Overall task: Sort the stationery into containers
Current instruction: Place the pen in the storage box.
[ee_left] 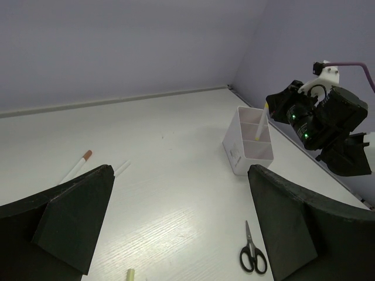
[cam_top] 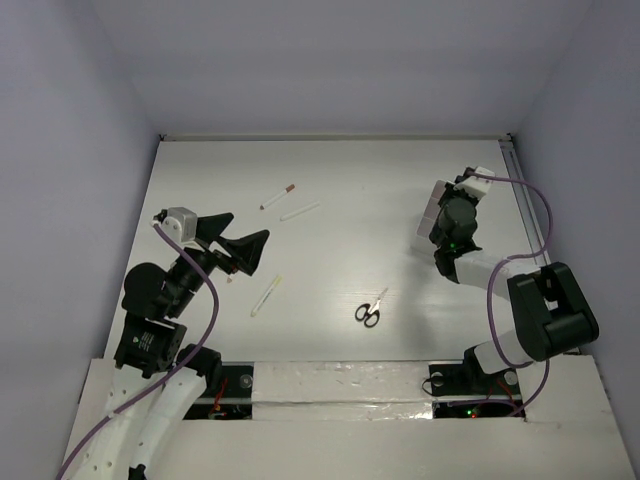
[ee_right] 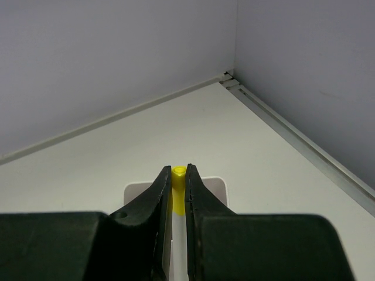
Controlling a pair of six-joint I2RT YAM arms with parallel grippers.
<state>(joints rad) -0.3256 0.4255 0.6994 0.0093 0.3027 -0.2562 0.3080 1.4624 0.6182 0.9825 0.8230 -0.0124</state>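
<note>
- The right jaws are pinched narrow on a yellow-ended pen (ee_right: 179, 174). Their two dark fingers (ee_right: 153, 205) press against its sides, and its yellow end shows just above their tips.
- In the left wrist view that pen slants down from the right jaws into the open top of the white container (ee_left: 246, 153). Which compartment its lower end sits in cannot be told.
- The left jaws stand wide with the fingers (ee_left: 70, 213) well apart. They hover over the left side of the counter (cam_top: 350, 165) and hold nothing.
- Beyond the left jaws lie a red-capped pen (cam_top: 277, 197) and a plain white pen (cam_top: 299, 211). The two are near each other, roughly parallel and apart.
- A pale pen with a yellowish end (cam_top: 266, 296) lies just right of the left jaws.
- Black-handled scissors (cam_top: 369, 309) lie closed between the two arms, toward the near edge.
- The container is a white rectangular box with upright walls and inner dividers.
- It stands near the raised rail along the counter's right edge, toward the far right corner.
- A wide stretch of white counter lies between the container and the pens on the left.
</note>
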